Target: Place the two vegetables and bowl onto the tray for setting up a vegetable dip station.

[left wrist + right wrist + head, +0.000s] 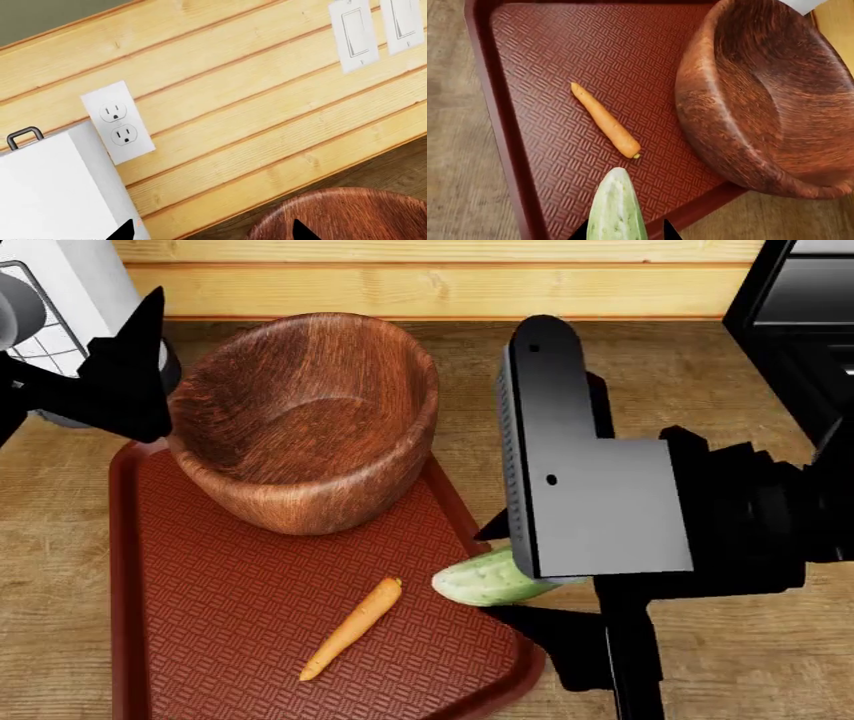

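Right end effector (625, 235) clamped on cucumber (491, 578), overhanging tray (134, 540) rim lower centre for drop-off; carrot (352, 627), bowl (307, 420) already on. Left end effector state: open.

Far end of the tray blocked, near end open

The tray (147, 640) has bare woven floor across its near half, only the carrot (352, 627) lying slantwise at centre; the bowl (304, 420) fills the whole far end at twelve o'clock, overhanging the far rim, no way through there. Right gripper (625, 235), closed on the cucumber (491, 578), hangs over the tray's three o'clock rim with clear floor between its pale tip and the carrot. Left gripper (127, 370) crowds the bowl's ten o'clock side, hemmed by a white box (53, 190) and the plank wall (253, 110) behind.
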